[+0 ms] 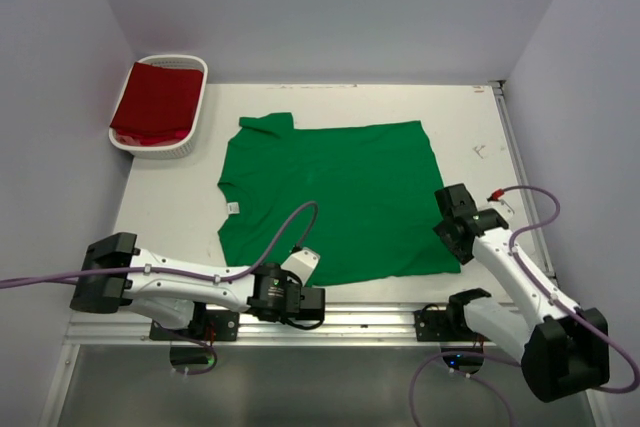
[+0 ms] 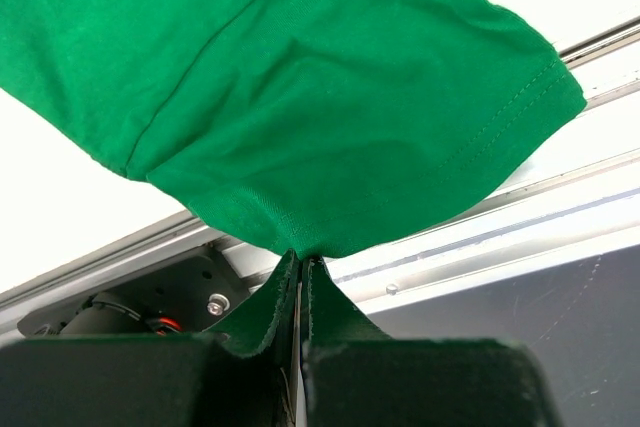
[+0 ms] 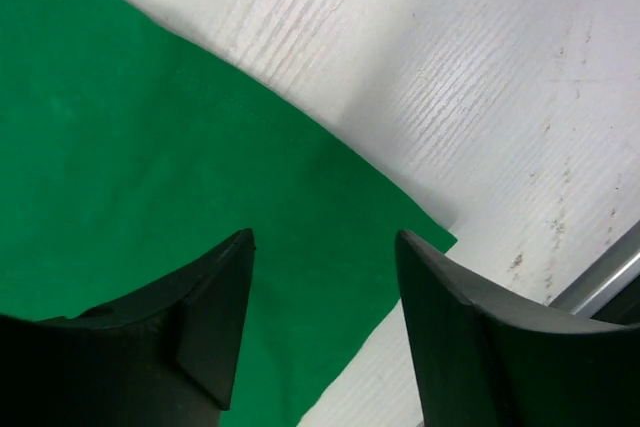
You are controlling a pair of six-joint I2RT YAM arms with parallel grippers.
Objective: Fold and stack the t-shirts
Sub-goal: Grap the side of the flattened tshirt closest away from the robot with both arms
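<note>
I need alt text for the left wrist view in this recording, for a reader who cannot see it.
The left gripper is shut on the edge of a green t-shirt, pinching what looks like a sleeve, whose stitched hem fans out above it. Behind the cloth lie the white table and a metal rail along its edge.
</note>
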